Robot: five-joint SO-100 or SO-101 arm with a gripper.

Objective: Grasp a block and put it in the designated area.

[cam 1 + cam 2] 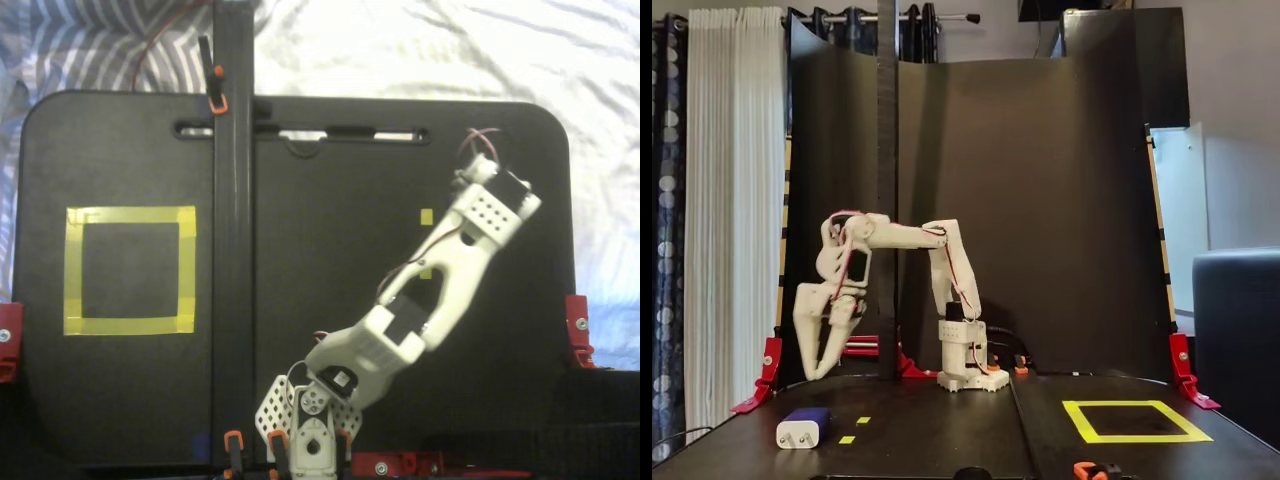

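Block [804,427] sits on the black table [940,440], low front view: near the front-left of the surface, resting flat, nothing touching it. White face with the two metal prongs points toward that camera; navy body runs back behind it, so long axis is roughly front-to-back in that view.

In the top-down view the block isn't visible, since the arm's wrist section covers that right-hand part of the table.

Gripper [815,375] hangs above and behind the block, tips pointing down, clear of the table. Jaws are shut, nothing between them. In the top-down view the jaw tips are hidden under the wrist, so no read on them there.

Arm [430,290] reaches from its base at the bottom centre diagonally up to the right in the top-down view.

Yellow tape square [130,270] is on the far side: left in the top-down view, right [1137,420] in the front view. It is well apart from block and gripper. Inside it only bare black surface.

Two small yellow tape marks [855,429] lie just right of the block in the front view.
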